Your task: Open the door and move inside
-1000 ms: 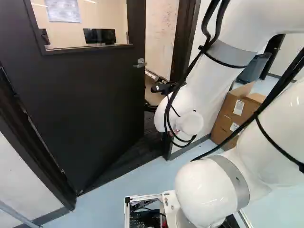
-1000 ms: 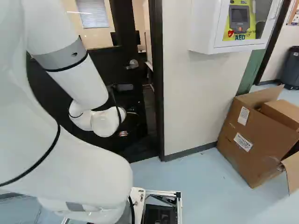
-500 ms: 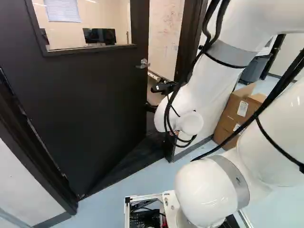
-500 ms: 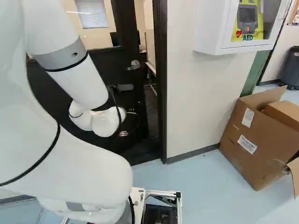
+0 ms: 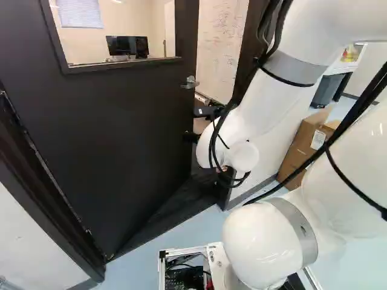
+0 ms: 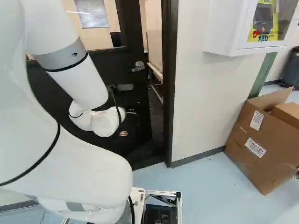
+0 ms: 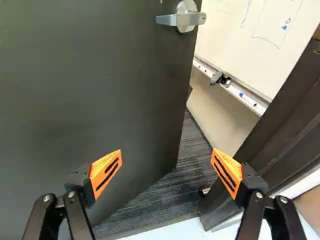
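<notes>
The door [image 5: 115,121] stood ajar in its frame [image 5: 42,181], upright, its long axis running from floor to top. From the hinge side, at the left of the left base view, it slanted ahead and away from the base, so that its free edge pointed into the room beyond. The handle [image 5: 190,83] sat close by that free edge, just below the level of the window [image 5: 115,30]; its lever lay roughly level, across the door, and reached towards the hinges. Between the free edge and the frame's opposite upright a gap showed, dark carpet [image 7: 175,192] at its foot and a whiteboard [image 7: 265,35] beyond. The gripper [image 5: 191,138] was near the free edge, lower than the handle. In the wrist view its fingers were spread wide with nothing gripped; one orange pad [image 7: 105,172] was over the door's face, the other over the foot of the frame's upright, the gap ahead between them. Whether either finger touched the door, I could not tell. Outside, a box [image 6: 261,144] stood on the blue floor [image 6: 201,196] by the wall [image 6: 201,93], and a white cabinet [image 6: 224,28] hung above.
</notes>
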Tool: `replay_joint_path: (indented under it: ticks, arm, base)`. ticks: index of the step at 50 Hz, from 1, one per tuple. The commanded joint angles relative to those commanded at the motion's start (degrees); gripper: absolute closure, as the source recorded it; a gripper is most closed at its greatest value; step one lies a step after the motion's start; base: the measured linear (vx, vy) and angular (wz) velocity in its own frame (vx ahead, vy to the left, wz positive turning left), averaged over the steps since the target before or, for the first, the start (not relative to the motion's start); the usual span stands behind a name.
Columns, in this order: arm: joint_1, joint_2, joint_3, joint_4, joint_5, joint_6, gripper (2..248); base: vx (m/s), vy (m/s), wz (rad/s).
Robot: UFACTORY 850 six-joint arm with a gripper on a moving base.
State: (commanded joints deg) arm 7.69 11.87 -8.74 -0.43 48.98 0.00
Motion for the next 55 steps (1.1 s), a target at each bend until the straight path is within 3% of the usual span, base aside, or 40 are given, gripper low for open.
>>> replay_joint_path:
  ticks: [55]
  arm:
    - [0.0, 0.0, 0.0, 0.0, 0.0, 0.0, 3]
  base:
    - [0.065, 0.106, -0.059]
